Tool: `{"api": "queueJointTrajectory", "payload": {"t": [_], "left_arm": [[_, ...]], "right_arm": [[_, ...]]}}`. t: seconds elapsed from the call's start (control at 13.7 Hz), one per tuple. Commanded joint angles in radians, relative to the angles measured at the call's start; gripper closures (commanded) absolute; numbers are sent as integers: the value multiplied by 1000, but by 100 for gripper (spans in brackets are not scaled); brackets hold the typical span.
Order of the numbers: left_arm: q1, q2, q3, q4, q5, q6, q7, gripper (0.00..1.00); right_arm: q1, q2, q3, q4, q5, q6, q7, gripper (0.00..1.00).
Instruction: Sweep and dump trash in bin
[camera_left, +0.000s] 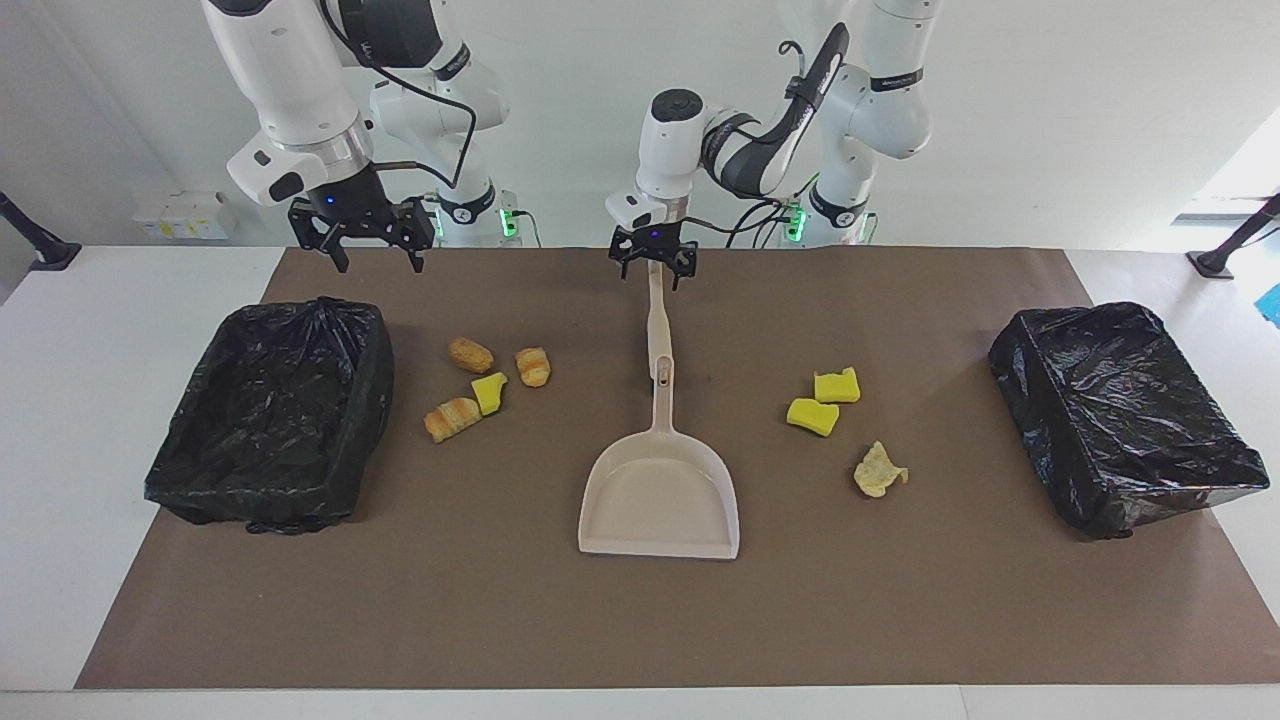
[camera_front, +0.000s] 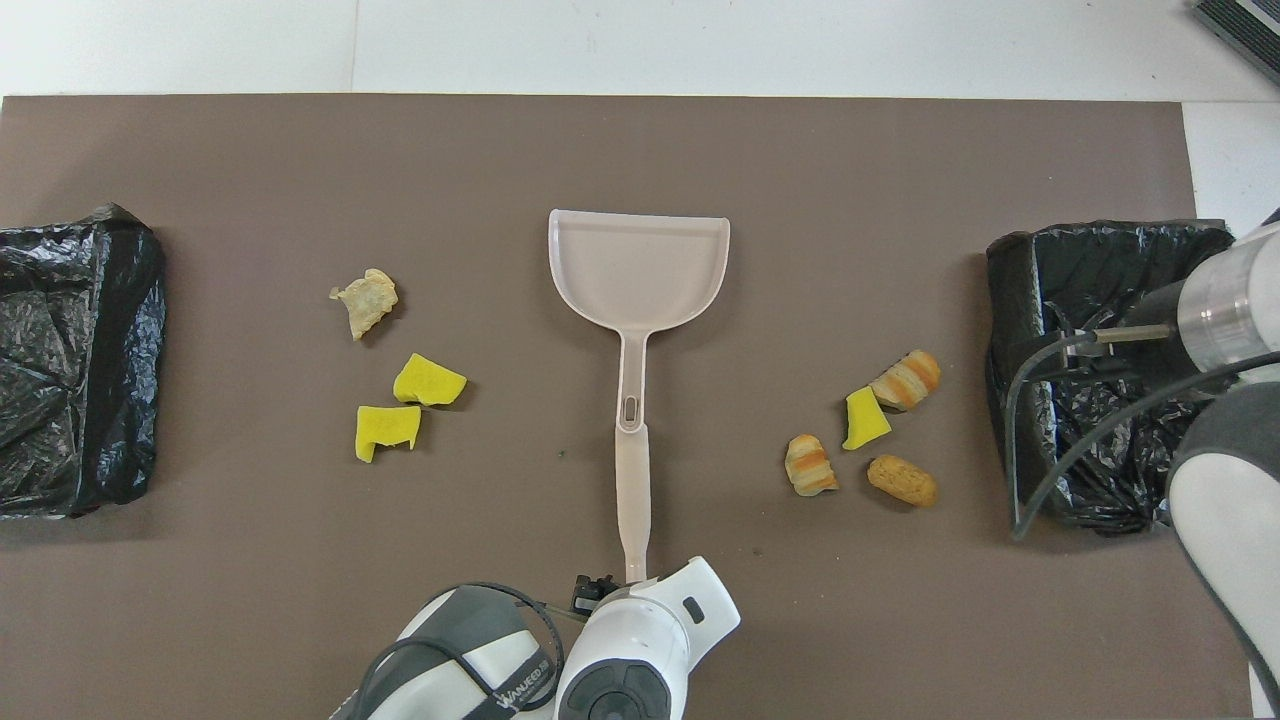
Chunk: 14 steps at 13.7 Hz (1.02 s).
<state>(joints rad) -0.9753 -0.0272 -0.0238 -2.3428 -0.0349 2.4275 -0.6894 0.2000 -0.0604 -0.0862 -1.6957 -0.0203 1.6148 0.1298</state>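
Note:
The beige dustpan (camera_left: 660, 495) lies mid-mat, its long handle (camera_left: 657, 320) pointing at the robots. My left gripper (camera_left: 653, 272) is open over the handle's tip, one finger on each side of it. Toward the right arm's end lie three orange-brown bread pieces (camera_left: 470, 354) (camera_left: 533, 366) (camera_left: 452, 418) and a yellow sponge chunk (camera_left: 489, 392). Toward the left arm's end lie two yellow chunks (camera_left: 836, 385) (camera_left: 812, 416) and a pale chip (camera_left: 878, 470). My right gripper (camera_left: 373, 250) hangs open and empty above the mat by the bin (camera_left: 372, 390), near its robot-side corner.
A second black-bagged bin (camera_left: 1120, 400) stands at the left arm's end of the brown mat (camera_left: 640, 620). In the overhead view the left arm's wrist (camera_front: 640, 640) covers the handle's tip, and the right arm's cable (camera_front: 1060, 420) crosses over the bin (camera_front: 1010, 300).

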Motion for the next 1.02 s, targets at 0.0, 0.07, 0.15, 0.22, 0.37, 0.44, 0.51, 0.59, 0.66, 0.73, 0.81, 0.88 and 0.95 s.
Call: {"api": "queueJointTrajectory", "payload": {"t": [0.0,0.07,0.15,0.22,0.37,0.44,0.51,0.59,0.66,0.73,0.81,0.88,0.95], "left_arm": [[-16,-2,19,-10,12,19,-24,15],[-14,-2,19,-12,12,16,-24,24],[-11,-2,19,-15,12,12,-24,25],[-8,-2,19,-15,12,10,-22,25],[-8,-3,19,-16,12,-1,-59,25],[-11,-3,19,-16,12,-2,-82,26],[-11,-3,19,-16,12,-2,-85,27],[-11,-3,19,-16,12,-2,-88,32],[-7,-3,19,-18,12,-4,-100,38],[-3,-3,18,-18,12,-4,-123,50],[-2,-3,18,-18,12,-5,-137,53],[0,-3,18,-18,12,-7,-137,53],[0,-3,18,-20,12,-11,-137,53]], "right_arm": [[29,66,3,77,8,-9,57,0],[38,77,3,79,26,3,71,0],[42,94,3,79,63,13,97,0],[42,108,3,79,95,25,128,0],[71,154,29,102,105,31,169,0],[91,192,31,132,108,43,233,0],[122,236,31,174,106,43,285,0],[157,282,31,204,106,45,330,0],[179,319,31,221,108,56,380,0],[208,344,31,226,108,80,428,0],[225,353,31,226,111,100,441,0],[223,364,30,226,126,105,441,0],[228,388,31,237,126,114,441,0]]}}
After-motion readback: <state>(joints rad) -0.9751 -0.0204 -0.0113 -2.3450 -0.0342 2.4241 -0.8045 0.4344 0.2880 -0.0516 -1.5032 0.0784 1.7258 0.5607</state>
